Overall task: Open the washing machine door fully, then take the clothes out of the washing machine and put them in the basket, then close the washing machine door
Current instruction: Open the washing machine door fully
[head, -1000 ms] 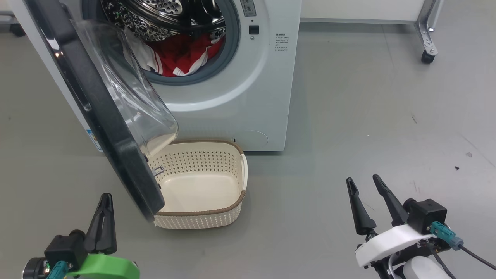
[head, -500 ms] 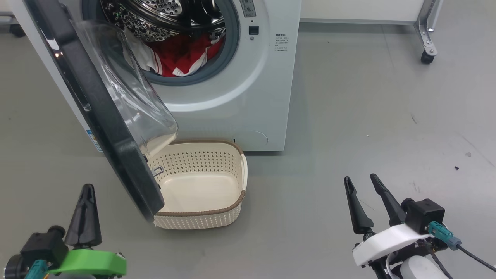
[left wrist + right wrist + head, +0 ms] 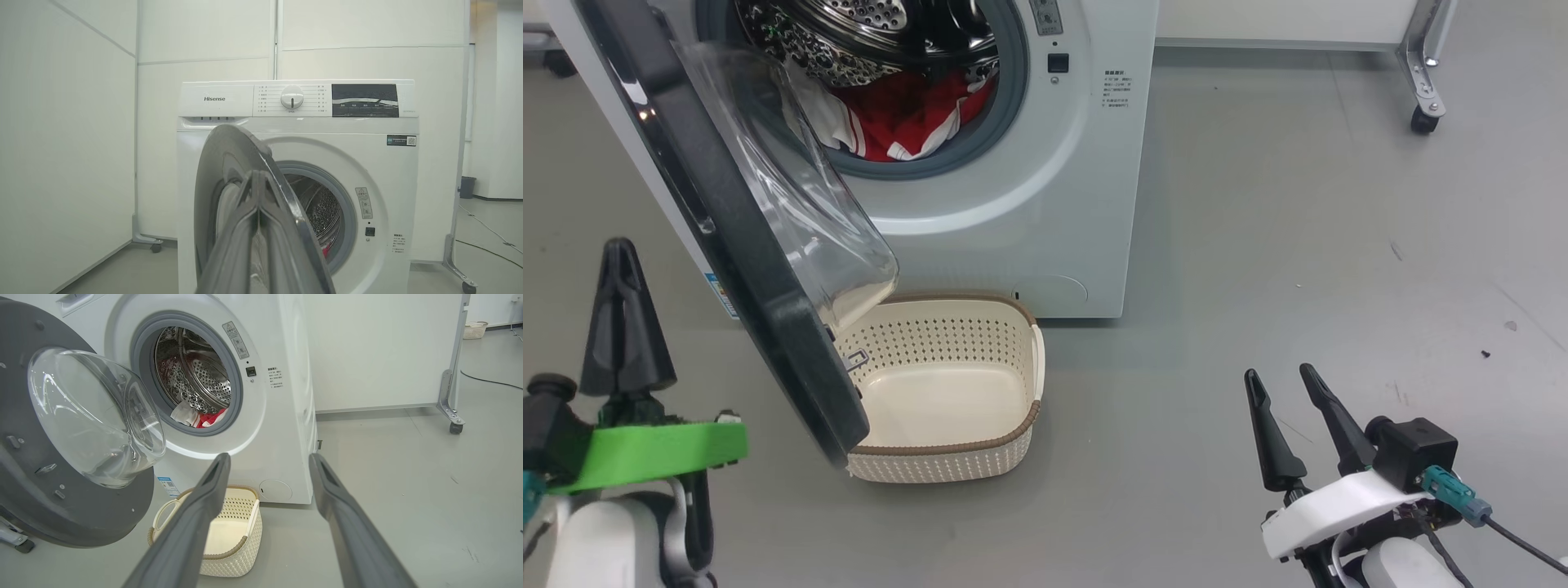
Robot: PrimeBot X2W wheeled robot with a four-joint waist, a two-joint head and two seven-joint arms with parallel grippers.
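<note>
The washing machine (image 3: 1045,204) fills the upper left of the head view. Its door (image 3: 735,269) is swung out toward the camera and runs diagonally from the top left corner down to the lower centre-left, where its bottom edge covers the left end of the basket (image 3: 947,461) in this view. The basket sits empty on the grey floor (image 3: 1258,245) just in front of the machine, at lower centre. The clothes (image 3: 907,122), red with white trim, lie inside the drum (image 3: 849,33) at the top of the frame, against the lower lip of the opening. The left claw (image 3: 619,249) stands at the left edge, left of the door and apart from it, its two fingers pressed together into one point and holding nothing. The right claw (image 3: 1277,374) is at the lower right, well apart from basket and machine, its fingers spread with nothing between them. In the right wrist view those spread fingers (image 3: 204,506) rise from the bottom edge, with the basket low between them.
</note>
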